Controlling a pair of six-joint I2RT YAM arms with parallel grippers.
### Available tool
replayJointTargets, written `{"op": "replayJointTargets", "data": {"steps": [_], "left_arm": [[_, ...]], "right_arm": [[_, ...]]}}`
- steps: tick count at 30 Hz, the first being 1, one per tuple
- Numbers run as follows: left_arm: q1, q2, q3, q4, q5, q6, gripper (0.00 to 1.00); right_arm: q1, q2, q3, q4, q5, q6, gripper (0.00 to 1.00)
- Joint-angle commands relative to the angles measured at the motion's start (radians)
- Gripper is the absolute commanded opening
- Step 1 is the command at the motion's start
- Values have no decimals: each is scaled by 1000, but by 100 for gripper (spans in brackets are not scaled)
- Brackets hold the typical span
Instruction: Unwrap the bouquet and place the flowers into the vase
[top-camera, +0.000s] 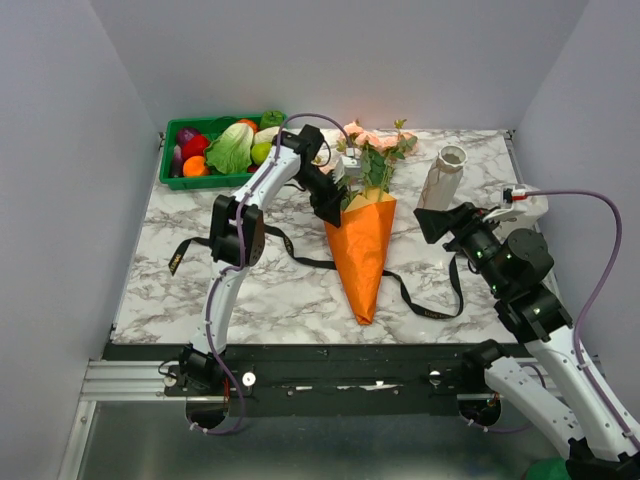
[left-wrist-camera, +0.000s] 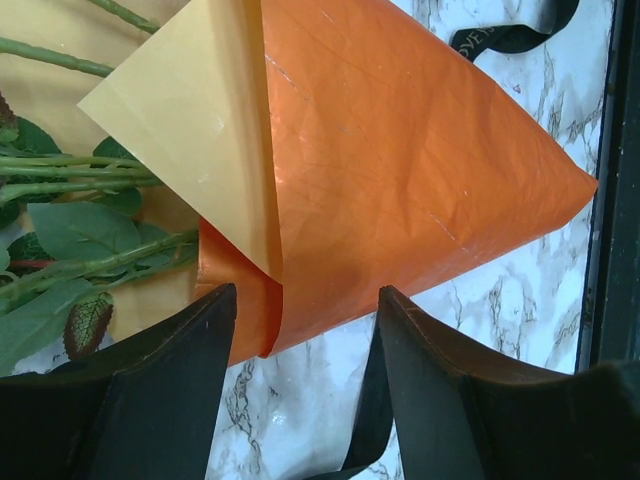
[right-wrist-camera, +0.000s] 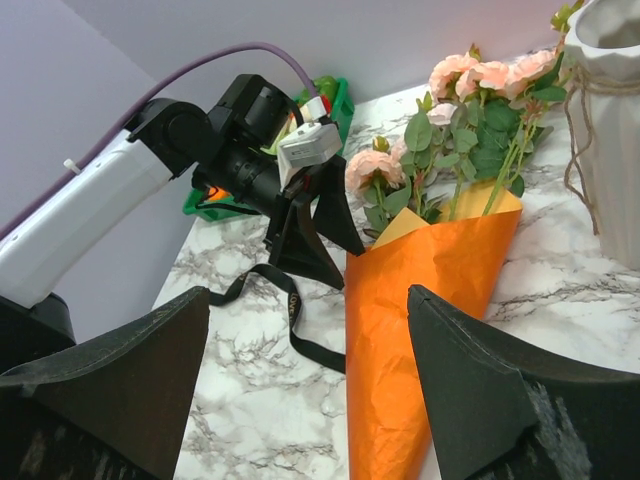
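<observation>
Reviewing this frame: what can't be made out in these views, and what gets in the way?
- Rose stems, lower ends: hidden inside the paper cone, every view.
- Vase, right side: cut off by the right wrist view's edge.
- Ribbon, middle: passes under the cone, top view.
- Left pincer, touching paper or not: unclear, left wrist view.

Overhead and close wrist views share the bouquet (top-camera: 362, 250).

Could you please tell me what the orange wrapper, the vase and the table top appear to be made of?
The orange wrapper looks like paper, perhaps coated: fine creases, a soft sheen, a paler yellow inner face. The vase seems ceramic, matte cream, with a dull mottled wall. The table top has a marble pattern, white with grey veins; stone or laminate cannot be told.
</observation>
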Motion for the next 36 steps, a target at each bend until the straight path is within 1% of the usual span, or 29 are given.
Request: {"op": "replayJointTargets", "data": {"steps": [1,6,12,15,16,18,19,21,22,28,32,34,35,36], "left_arm": [[-14,-6,-10,-26,26,38,66],[-19,-12,-24,-32,25,47,61],[-20,-9,-24,-61,23,64,48],[-23,-17,-24,-65,3,67,37],[-26,-18,-26,-65,-5,68,28],[-26,-24,-24,-63,-8,68,18],[-26,-29,-23,-66,-11,68,11],[-28,-34,-23,-66,-14,70,5],[-29,-37,-20,-66,-18,64,0],[-29,-70,63,-124,-51,51,0],[-29,-161,77,-158,-86,36,0],[-31,-187,71,-123,-155,-53,0],[-31,-198,88,-135,-167,-67,0],[-31,-198,106,-181,-170,-71,0]], "right_arm": [[6,8,-2,28,-26,9,87],[6,14,-5,31,-28,15,87],[6,11,-14,34,-26,24,87],[7,11,-19,35,-19,33,86],[6,14,-17,32,-19,35,86],[6,18,-17,28,-17,43,86],[6,18,-17,26,-16,43,85],[6,15,-20,26,-16,47,85],[6,14,-20,26,-16,49,85],[6,2,-14,26,-22,49,85],[6,-9,-10,26,-25,52,85],[6,-15,-11,28,-26,55,85],[6,-24,-14,29,-26,58,85],[6,-29,-16,29,-26,60,85]]}}
